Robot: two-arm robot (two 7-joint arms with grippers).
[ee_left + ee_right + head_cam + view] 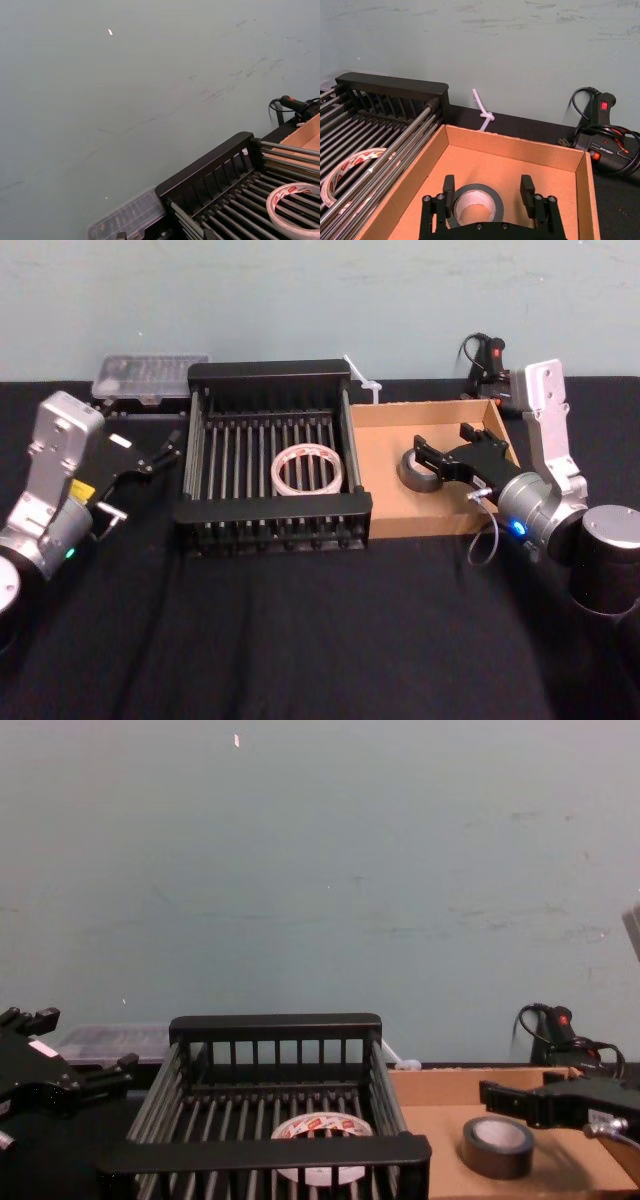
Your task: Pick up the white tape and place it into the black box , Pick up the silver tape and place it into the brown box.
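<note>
White tape (309, 470) flat on black box (272, 510) floor, silver tape (424, 471) inside brown box (425, 522), right pincer (432, 457) spread wide around it, not gripping, left pincer (165, 448) open at tabletop's left edge.

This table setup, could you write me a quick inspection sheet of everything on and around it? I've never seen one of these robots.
Surface: table under a black cloth.
Job's things: white tape lies flat on the floor of the black box; silver tape lies flat in the brown box.
Clutter: clear plastic case left of the crate's back end; white plastic piece between the boxes at the back.
Grippers: left gripper open, beside the crate's left wall; right gripper open, fingers either side of the silver tape, over the tray.
Cables: black corded tool with a red switch, back right.
Surroundings: plain pale green wall.
</note>
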